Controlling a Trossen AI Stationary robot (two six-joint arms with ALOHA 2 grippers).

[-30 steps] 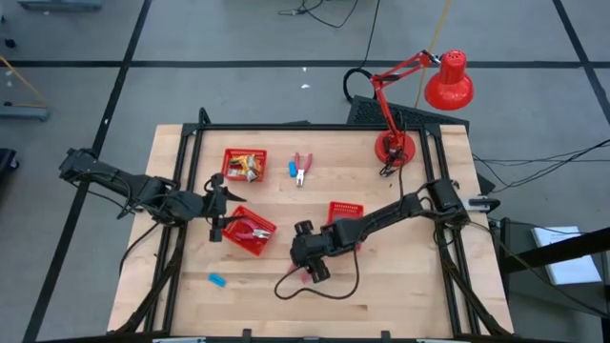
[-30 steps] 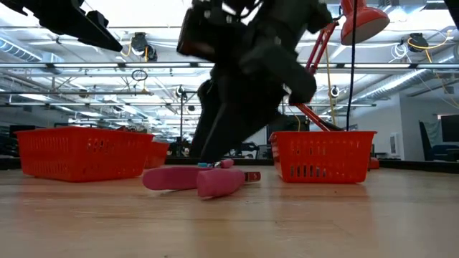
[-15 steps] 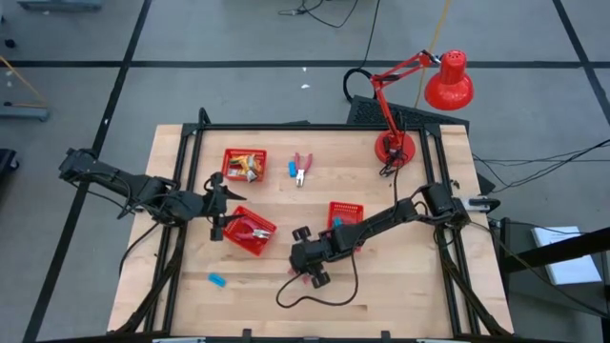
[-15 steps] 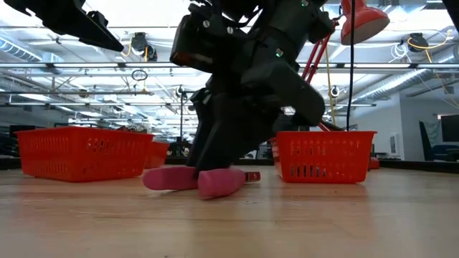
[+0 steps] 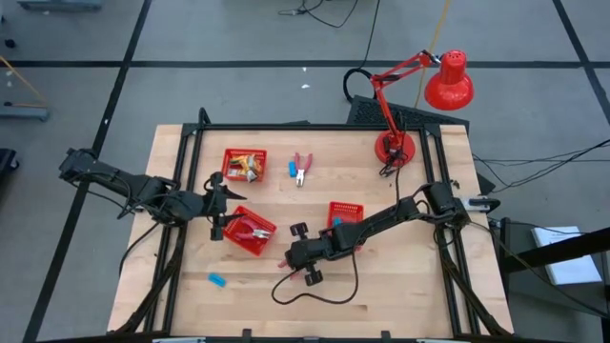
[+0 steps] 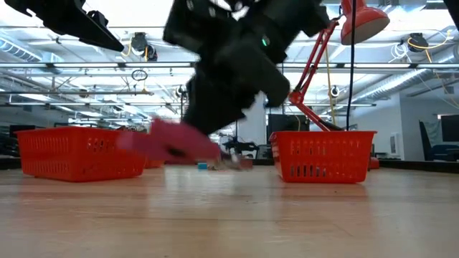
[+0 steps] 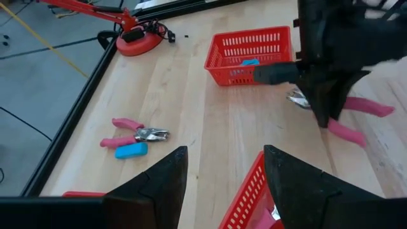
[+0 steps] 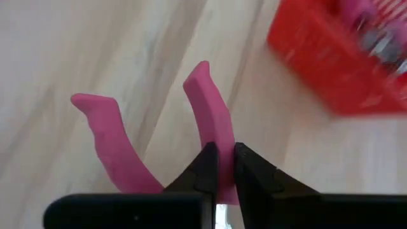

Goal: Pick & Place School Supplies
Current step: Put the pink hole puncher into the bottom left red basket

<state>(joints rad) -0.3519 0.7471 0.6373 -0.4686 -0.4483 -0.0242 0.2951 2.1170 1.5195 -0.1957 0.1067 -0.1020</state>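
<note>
While one pink handle of the pink-handled pliers (image 8: 213,143) sits pinched between the two dark fingers (image 8: 205,170) of my right tool (image 5: 289,255), the other handle splays out free to the side, and in the low view the pliers (image 6: 176,143) are a blurred pink shape lifted clear of the worktop (image 5: 400,286). My right tool is closed on that handle, near the front middle of the worktop, between the slanted red basket (image 5: 250,232) on my left and the small red basket (image 5: 345,211) closer to my right arm's base. The slanted basket already holds another pink-handled tool. The small basket (image 7: 248,54), seen from my left wrist, has a light-blue block (image 7: 249,63) inside. Farther back, a second pair of pink pliers (image 5: 303,168) lies flat on the wood with a light-blue block (image 5: 292,169) just beside it; the left wrist view shows the same pair (image 7: 132,135) and block (image 7: 131,150) nearly touching. A third red basket (image 5: 243,165) at the back left holds a jumble of yellow and silver pieces. One more light-blue block (image 5: 217,279) lies alone near the front left edge. My left tool (image 5: 217,205) waits at the left side beside the slanted basket, its fingers (image 7: 152,184) spread apart with nothing between them. A red desk lamp (image 5: 419,90) stands at the back right corner.
</note>
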